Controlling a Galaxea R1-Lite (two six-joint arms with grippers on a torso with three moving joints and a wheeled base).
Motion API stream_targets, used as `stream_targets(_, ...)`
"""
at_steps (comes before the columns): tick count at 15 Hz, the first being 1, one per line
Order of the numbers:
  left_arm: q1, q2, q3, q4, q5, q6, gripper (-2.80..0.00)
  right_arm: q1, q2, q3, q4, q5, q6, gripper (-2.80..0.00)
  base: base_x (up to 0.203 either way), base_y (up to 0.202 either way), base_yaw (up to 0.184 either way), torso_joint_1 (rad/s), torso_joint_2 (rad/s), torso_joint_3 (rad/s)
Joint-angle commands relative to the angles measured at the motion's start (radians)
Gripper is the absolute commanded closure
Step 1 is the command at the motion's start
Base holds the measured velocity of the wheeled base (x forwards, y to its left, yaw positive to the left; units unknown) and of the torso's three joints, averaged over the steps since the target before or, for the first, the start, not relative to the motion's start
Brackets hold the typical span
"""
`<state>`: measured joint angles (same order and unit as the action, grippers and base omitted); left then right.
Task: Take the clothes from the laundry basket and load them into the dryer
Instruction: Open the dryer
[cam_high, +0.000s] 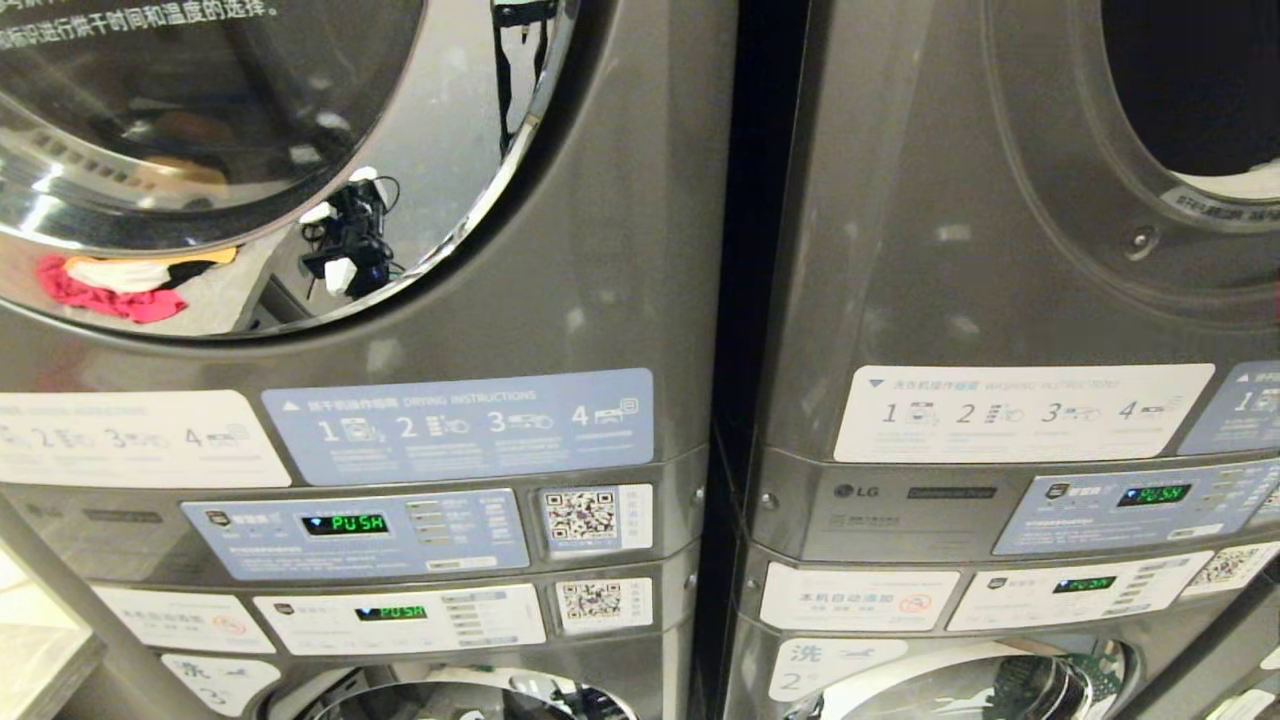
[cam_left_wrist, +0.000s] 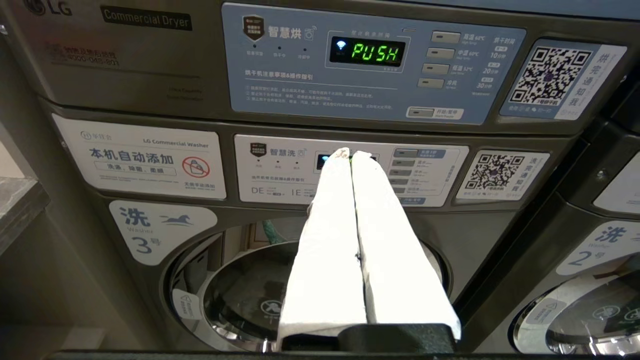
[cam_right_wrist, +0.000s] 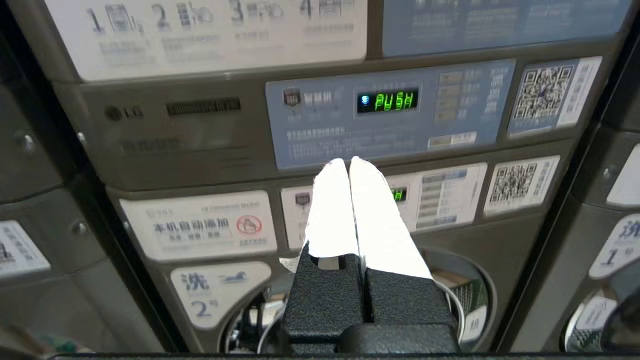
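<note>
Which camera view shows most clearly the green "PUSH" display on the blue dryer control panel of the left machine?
The left wrist view: the green "PUSH" display is large and sharp there. The head view shows it small, low in the picture. The right wrist view shows only the neighbouring machine's display, blurred.

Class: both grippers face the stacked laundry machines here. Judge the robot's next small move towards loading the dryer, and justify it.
Probably back off or turn to find the basket. Left gripper and right gripper are shut and empty, no basket shows, and clothes appear only as a reflection in the left dryer door.
</note>
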<state>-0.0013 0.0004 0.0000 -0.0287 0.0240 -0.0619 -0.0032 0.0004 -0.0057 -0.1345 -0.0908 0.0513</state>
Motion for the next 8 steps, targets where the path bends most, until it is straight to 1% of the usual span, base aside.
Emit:
stream_targets(1,0.001,0.000,0.014,-0.007,-0.001,0.001,0.00,0.002,0.016,-0.073,-0.001,-0.024,-0.005,0.00,0.000,0.000,0.000,0.000,0.00,0.000)
stream_targets(2,0.001,0.001,0.014,-0.007,-0.001,0.003,0.00,0.002,0.064,-0.145,0.000,-0.039,-0.022,0.00,0.000,0.000,0.000,0.000,0.00,0.000)
stream_targets(3,0.001,0.000,0.014,-0.007,-0.001,0.014,0.00,0.002,0.133,-0.189,-0.002,-0.046,-0.061,0.00,0.000,0.000,0.000,0.000,0.00,0.000)
stream_targets(4,0.001,0.001,0.014,-0.007,-0.003,0.025,0.00,0.003,0.205,-0.226,-0.008,-0.044,-0.121,0.00,0.000,0.000,0.000,0.000,0.00,0.000)
stream_targets(5,0.001,0.000,0.014,-0.007,-0.004,0.029,0.00,0.003,0.269,-0.253,-0.022,-0.017,-0.183,0.00,0.000,0.000,0.000,0.000,0.00,0.000)
stream_targets(6,0.001,0.000,0.014,-0.005,-0.006,0.031,0.00,0.003,0.331,-0.271,-0.045,0.065,-0.220,0.00,0.000,0.000,0.000,0.000,0.00,0.000)
stream_targets(7,0.001,0.000,0.014,-0.005,-0.006,0.031,0.00,0.003,0.384,-0.284,-0.065,0.158,-0.239,0.00,0.000,0.000,0.000,0.000,0.00,0.000)
stream_targets(8,0.001,0.000,0.014,-0.005,-0.006,0.031,0.00,0.003,0.439,-0.297,-0.084,0.208,-0.253,0.00,0.000,0.000,0.000,0.000,0.00,0.000)
